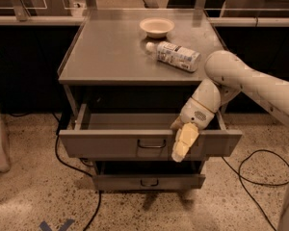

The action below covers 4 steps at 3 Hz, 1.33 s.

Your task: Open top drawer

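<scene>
The top drawer (111, 144) is a wide grey metal drawer under the tabletop. It stands pulled out, and its inside shows empty. A small dark wire handle (151, 144) sits at the centre of its flat front. My gripper (181, 146) hangs over the drawer's front edge, just right of the handle, with its pale fingers (184, 139) lying down across the front panel. The white arm reaches in from the right.
A narrower grey drawer (148, 181) with a similar handle sits below, slightly out. On the grey cabinet top (106, 57) lie a white bowl (157, 27) and a plastic bottle (174, 55) on its side. Black cables (260, 174) trail on the speckled floor either side.
</scene>
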Available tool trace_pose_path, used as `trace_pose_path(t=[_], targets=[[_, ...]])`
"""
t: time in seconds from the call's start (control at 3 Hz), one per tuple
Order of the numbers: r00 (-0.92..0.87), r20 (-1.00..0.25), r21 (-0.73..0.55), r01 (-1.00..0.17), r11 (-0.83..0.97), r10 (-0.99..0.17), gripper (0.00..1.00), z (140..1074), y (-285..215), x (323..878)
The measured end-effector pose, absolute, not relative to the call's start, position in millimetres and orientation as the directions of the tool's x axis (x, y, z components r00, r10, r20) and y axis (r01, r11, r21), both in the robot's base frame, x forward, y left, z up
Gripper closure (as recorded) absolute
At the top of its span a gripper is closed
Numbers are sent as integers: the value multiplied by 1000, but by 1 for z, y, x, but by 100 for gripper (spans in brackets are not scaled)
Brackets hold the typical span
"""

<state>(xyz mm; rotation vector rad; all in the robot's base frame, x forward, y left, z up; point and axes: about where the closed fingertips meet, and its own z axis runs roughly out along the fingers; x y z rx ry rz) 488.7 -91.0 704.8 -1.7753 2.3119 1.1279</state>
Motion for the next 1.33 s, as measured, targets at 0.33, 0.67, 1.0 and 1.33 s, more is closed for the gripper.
trace_pose_path(t=[0.33, 0.67, 1.0, 1.33], targets=[[-358, -416, 534, -840, 94, -836, 0, 706, -91, 485], [-385, -390, 557, -822, 118, -837, 0, 735, -96, 441], [-385, -390, 557, -822, 118, -837, 0, 735, -96, 441], [-371, -380, 556, -824, 111, -847, 0, 726, -87, 455]])
